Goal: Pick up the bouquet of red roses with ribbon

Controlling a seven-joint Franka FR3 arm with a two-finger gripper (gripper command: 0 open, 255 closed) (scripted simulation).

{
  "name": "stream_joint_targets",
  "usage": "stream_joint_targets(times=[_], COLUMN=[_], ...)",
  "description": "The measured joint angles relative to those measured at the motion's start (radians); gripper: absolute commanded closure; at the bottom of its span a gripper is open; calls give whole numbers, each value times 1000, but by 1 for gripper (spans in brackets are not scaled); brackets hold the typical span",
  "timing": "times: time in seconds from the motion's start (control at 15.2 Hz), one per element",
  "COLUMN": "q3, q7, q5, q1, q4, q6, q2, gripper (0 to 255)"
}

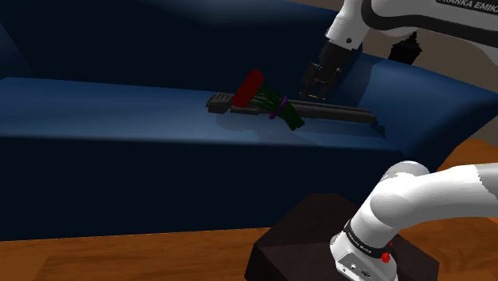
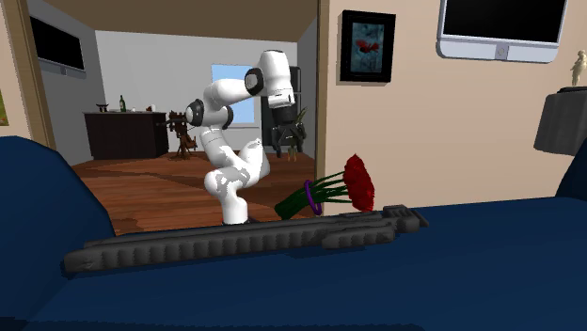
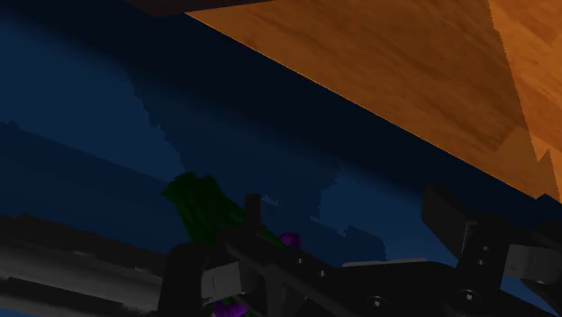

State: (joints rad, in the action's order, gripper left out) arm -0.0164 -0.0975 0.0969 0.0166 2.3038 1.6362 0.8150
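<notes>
The bouquet (image 1: 263, 97) has red rose heads, green stems and a purple ribbon. It lies on the blue sofa seat (image 1: 120, 120), leaning over a long dark gun-like object (image 1: 339, 112). My gripper (image 1: 310, 94) hangs well above the seat, on my stand's side of that object, beside the stem end, a little toward the shoulder view's right. In the wrist view the gripper (image 3: 347, 270) is open, its fingers (image 3: 194, 279) standing wide apart, with the green stems (image 3: 203, 207) and ribbon just beyond the one finger. Nothing is held. In the second exterior view the bouquet (image 2: 343, 188) rises behind the long object (image 2: 235, 243).
The sofa's backrest (image 1: 160, 40) rises behind the seat and an armrest (image 1: 431, 104) stands at the shoulder view's right. My stand (image 1: 319, 239) sits on a wooden floor (image 1: 120, 255). A dark cabinet (image 2: 122, 136) stands far off in the room.
</notes>
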Motion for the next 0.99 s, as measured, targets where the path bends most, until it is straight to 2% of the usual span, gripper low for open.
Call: stream_joint_targets(times=[0.13,0.26,0.66,0.99], q3=[5,19,88,131], q7=[20,87,344,545], q5=[-8,-33,-107,-135], q1=[-4,-17,-66,-121], q4=[1,-4,-44,-103], q6=[16,73,281,442], q2=[-8,-41,-173,-289], gripper=[0,0,0,0])
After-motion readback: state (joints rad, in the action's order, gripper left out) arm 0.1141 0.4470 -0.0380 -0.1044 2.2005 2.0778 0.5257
